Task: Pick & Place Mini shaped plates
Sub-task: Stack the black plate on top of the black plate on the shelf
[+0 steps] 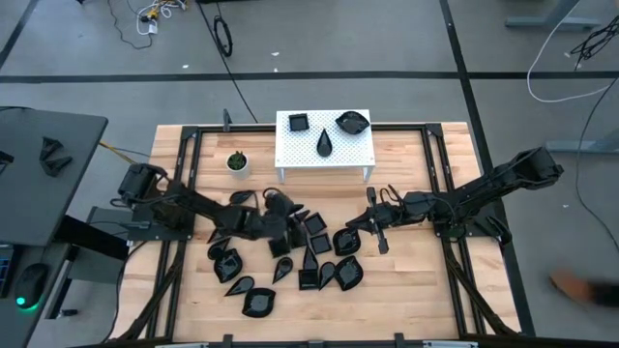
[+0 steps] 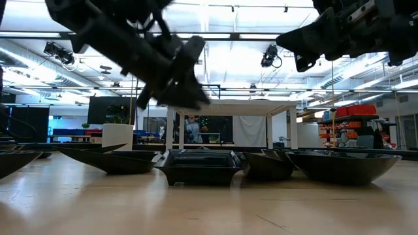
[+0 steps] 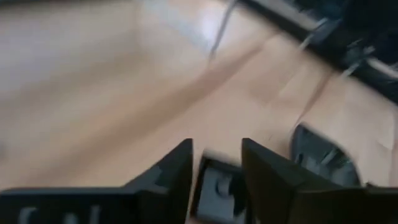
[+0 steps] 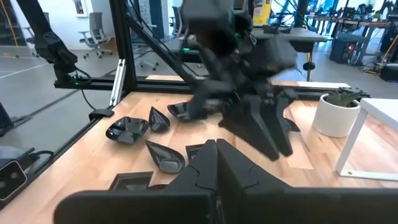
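Nearest the worktop's (image 1: 406, 300) front edge, a loose cluster of mini shaped plates (image 1: 300, 253) is seen lying flat: squares, teardrops and leaf shapes, some touching, some just apart. In the low view a square plate (image 2: 199, 166) sits closest, rim up, flanked by shallower leaf forms.

Just above the cluster's left part the left tool (image 1: 280, 215) is held off the wood; in its wrist view the fingers (image 3: 171, 177) are parted with a square plate in view between them, and another plate ahead to the right. The right tool (image 1: 375, 224) hangs over the cluster's right edge; its fingers are drawn together, and no plate is seen in them. The step in hand is judged to be a reach for another plate, with no grasp made yet.

Farther back, three plates are already set on the white perforated stand (image 1: 290, 155): a square plate (image 1: 298, 122), a teardrop plate (image 1: 325, 143) and a leaf plate (image 1: 352, 121). The teardrop's long axis runs front to back, its tip toward the far edge. Beside the stand, on the left arm's side, a small potted plant (image 1: 237, 162) is placed.

A descent onto one rim is called for next, with the fingers set across a plate's short axis, and neighbouring plates are likely to be nudged
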Tool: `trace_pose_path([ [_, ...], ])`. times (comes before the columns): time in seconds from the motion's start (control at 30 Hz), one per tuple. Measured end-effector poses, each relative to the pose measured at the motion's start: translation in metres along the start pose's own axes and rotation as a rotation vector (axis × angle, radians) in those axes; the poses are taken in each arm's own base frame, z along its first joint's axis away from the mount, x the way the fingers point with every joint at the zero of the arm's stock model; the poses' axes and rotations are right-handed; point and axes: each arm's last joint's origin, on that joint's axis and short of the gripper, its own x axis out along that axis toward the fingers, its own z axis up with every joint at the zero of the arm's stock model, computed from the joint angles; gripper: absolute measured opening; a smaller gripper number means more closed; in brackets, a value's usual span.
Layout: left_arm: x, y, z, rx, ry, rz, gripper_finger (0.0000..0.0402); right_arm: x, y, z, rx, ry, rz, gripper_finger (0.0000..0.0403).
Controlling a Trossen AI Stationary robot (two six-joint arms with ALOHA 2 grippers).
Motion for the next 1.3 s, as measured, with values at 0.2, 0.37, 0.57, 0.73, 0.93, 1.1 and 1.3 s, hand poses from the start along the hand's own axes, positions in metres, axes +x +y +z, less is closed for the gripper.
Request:
trace_pose_path([
  [0.2,0.003,0.019,-0.013,-0.124,0.254,0.069,0.0199,0.0,0.0,-0.002,0.038,0.023,0.0,0.0007],
  [0.37,-0.008,0.03,-0.016,-0.141,0.438,0.137,0.0189,0.0,0.0,-0.004,0.029,0.037,0.0,0.0007],
  [0.57,-0.042,0.046,-0.003,-0.07,0.575,0.265,0.0156,0.0,0.0,-0.003,0.011,0.033,0.0,0.0007],
  [0.73,-0.074,0.066,0.01,0.045,0.655,0.41,0.0129,0.0,0.0,-0.003,0.018,0.035,-0.001,0.0007],
  [0.93,-0.087,0.091,0.018,0.123,0.558,0.604,0.0092,0.0,0.0,-0.003,0.011,0.035,0.0,0.0007],
  [1.1,-0.078,0.117,0.013,0.041,0.568,0.691,0.0058,0.0,0.0,-0.003,0.013,0.035,0.0,0.0007],
  [1.3,-0.07,0.139,0.005,-0.019,0.538,0.739,0.0023,0.0,0.0,-0.003,0.014,0.035,0.0,0.0007],
])
